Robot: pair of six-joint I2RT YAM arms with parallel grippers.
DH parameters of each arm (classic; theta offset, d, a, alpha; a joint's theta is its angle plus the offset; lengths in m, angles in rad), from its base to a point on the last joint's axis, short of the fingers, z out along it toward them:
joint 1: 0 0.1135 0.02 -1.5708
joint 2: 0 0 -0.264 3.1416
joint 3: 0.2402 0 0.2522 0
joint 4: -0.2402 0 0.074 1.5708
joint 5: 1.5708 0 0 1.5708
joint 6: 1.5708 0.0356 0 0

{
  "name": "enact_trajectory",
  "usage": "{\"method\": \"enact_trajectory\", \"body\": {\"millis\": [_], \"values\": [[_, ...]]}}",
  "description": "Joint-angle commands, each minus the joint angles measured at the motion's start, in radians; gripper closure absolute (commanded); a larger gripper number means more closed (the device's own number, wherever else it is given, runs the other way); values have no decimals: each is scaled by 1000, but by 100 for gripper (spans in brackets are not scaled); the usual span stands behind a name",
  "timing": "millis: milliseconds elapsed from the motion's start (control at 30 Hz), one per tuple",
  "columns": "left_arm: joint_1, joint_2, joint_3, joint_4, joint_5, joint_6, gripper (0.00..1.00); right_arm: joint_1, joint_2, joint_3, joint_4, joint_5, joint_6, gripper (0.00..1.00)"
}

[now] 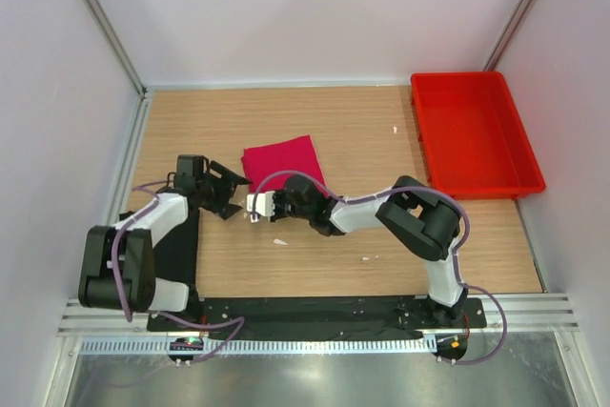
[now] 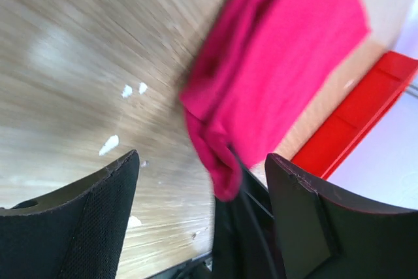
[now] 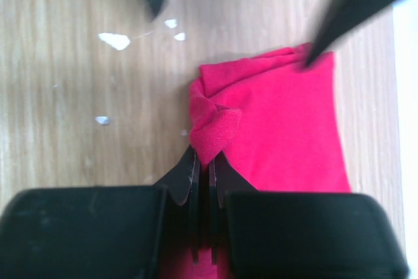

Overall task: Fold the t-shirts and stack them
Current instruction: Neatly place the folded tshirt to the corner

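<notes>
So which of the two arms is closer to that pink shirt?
The right arm. Its jaws are shut on a bunched fold at the edge of the pink shirt. The left arm holds its jaws open at the shirt's edge, gripping nothing.

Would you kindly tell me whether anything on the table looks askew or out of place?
The pink t-shirt is folded, but one corner is bunched into a lump where the right gripper pinches it, so that edge isn't flat. Small white flecks lie scattered on the table. Nothing else stands out.
</notes>
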Motion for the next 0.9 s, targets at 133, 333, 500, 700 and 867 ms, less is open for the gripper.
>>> {"method": "enact_trajectory", "body": {"millis": [133,333,500,700,867], "values": [[6,190,106,163,121,-8,20,-24,-124,-6,21,-45,52,99],[6,297,103,278,142,-80,19,-45,-141,-3,17,-75,75,99],[6,344,105,299,130,-105,19,-59,-152,-1,26,-88,84,99],[6,419,151,322,126,-126,18,-68,-164,8,23,-98,93,99],[6,467,195,307,115,-125,19,-78,-175,20,21,-106,104,99]]}}
